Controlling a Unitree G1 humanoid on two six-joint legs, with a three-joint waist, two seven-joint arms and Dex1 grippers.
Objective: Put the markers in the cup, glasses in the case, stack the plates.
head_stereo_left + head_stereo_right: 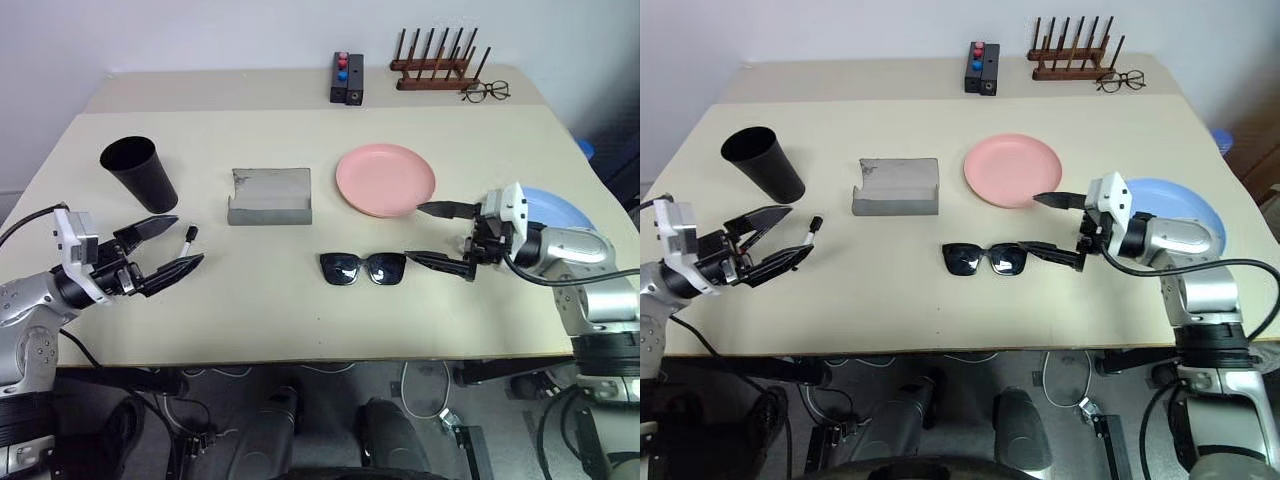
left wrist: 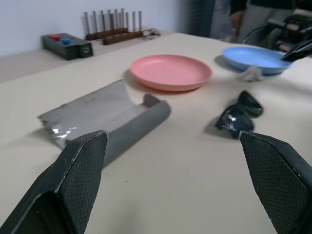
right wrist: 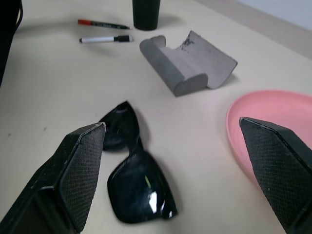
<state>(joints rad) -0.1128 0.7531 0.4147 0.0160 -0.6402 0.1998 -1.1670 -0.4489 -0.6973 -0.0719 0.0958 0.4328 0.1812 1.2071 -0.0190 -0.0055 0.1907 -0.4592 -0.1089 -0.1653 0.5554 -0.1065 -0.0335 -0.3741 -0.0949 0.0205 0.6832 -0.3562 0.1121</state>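
Note:
The black cup point(image 1: 140, 172) stands at the table's left. Beside it lies the open grey case point(image 1: 270, 196), then the pink plate point(image 1: 385, 178), with the blue plate point(image 1: 560, 210) at the far right beside a white scrap point(image 2: 251, 73). The black glasses point(image 1: 362, 268) lie folded in front of the pink plate. My right gripper point(image 1: 413, 232) is open just right of the glasses, pointing at them. My left gripper point(image 1: 190, 238) is open near the cup, over a white marker point(image 1: 813, 226). A red marker point(image 3: 103, 24) lies next to the white marker point(image 3: 105, 39).
At the table's back stand a black box with red and blue buttons point(image 1: 346, 78), a wooden peg rack point(image 1: 437, 62) and clear-lens spectacles point(image 1: 485, 92). A person point(image 2: 253, 14) stands beyond the table's right side. The table's front edge point(image 1: 300, 358) runs nearer to me than both grippers.

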